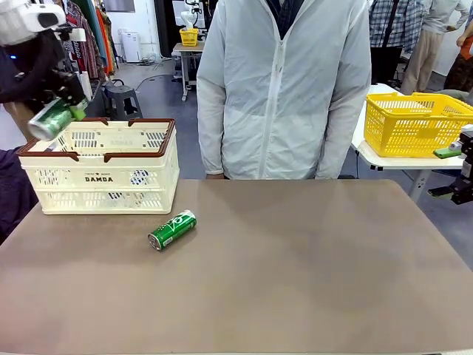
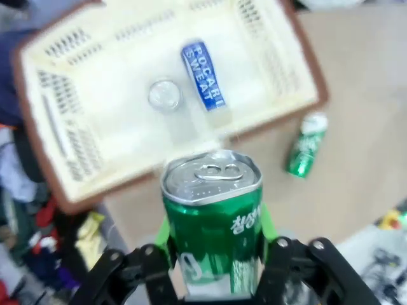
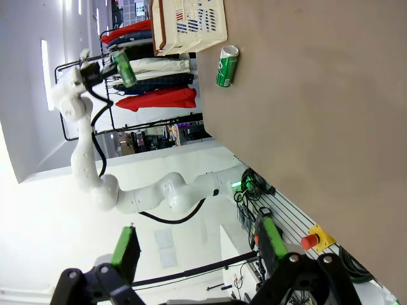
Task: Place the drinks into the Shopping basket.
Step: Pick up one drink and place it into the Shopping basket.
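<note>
Above basket rim (image 1: 96,151) (left corner): held can (image 1: 50,120).

arm (image 3: 159,194): white, black cable | tool (image 2: 213,254): black, green pads

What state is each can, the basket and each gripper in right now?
Left gripper: shut on held green can.
Held green can: raised by basket's left end.
Table green can: lying on its side.
Shopping basket: holds blue can and another can.
Right gripper: open.
</note>
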Controlling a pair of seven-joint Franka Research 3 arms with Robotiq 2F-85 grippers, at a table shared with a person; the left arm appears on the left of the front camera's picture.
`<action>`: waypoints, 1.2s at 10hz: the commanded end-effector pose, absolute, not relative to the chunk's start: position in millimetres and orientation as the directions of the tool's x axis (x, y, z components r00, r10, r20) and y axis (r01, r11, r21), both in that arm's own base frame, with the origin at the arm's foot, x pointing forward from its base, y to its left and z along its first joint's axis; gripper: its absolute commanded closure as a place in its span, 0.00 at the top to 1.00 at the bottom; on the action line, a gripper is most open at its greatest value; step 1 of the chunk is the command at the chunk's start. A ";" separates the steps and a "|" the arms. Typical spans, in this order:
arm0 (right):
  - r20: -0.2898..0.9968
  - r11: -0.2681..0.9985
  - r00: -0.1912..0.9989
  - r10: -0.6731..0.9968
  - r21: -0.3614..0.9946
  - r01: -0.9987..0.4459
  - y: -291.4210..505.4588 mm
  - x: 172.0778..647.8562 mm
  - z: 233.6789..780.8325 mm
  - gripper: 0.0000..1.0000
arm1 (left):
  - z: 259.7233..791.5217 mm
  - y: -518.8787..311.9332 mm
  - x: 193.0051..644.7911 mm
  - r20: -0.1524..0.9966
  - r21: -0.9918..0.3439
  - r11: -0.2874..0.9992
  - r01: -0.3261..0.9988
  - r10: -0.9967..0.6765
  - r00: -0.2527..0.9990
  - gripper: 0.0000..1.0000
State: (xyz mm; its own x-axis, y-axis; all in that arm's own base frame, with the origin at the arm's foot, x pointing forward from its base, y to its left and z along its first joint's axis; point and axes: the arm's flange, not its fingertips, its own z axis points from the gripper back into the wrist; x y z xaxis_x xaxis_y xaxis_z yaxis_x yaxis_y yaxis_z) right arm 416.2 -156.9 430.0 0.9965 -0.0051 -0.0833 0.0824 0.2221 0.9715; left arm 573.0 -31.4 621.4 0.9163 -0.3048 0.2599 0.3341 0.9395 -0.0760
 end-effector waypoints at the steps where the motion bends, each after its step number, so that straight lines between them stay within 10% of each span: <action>1: -0.103 0.245 0.995 -0.002 0.964 0.100 -157.7 416.6 433.8 1.00 | 645.4 -62.0 632.2 0.220 -0.180 0.972 0.152 -0.111 0.969 0.00; 4: -0.103 0.245 0.995 -0.002 0.964 0.100 -157.7 416.6 433.8 1.00 | 615.8 -108.5 696.7 0.207 -0.149 0.987 -0.054 0.085 0.975 0.00; 12: -0.103 0.245 0.995 -0.002 0.964 0.100 -157.7 416.6 433.8 1.00 | 538.7 -124.5 711.2 0.257 -0.105 0.993 -0.059 0.084 0.963 0.00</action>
State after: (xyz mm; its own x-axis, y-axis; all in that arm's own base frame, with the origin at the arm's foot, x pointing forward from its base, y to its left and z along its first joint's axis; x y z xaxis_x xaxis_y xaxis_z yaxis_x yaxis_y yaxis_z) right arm 416.3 -156.7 429.9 0.9965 -0.0046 -0.0835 0.0825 0.2223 0.9715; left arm 712.4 -125.4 555.9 0.9689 0.0869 0.2318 -0.0598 0.9908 -0.1213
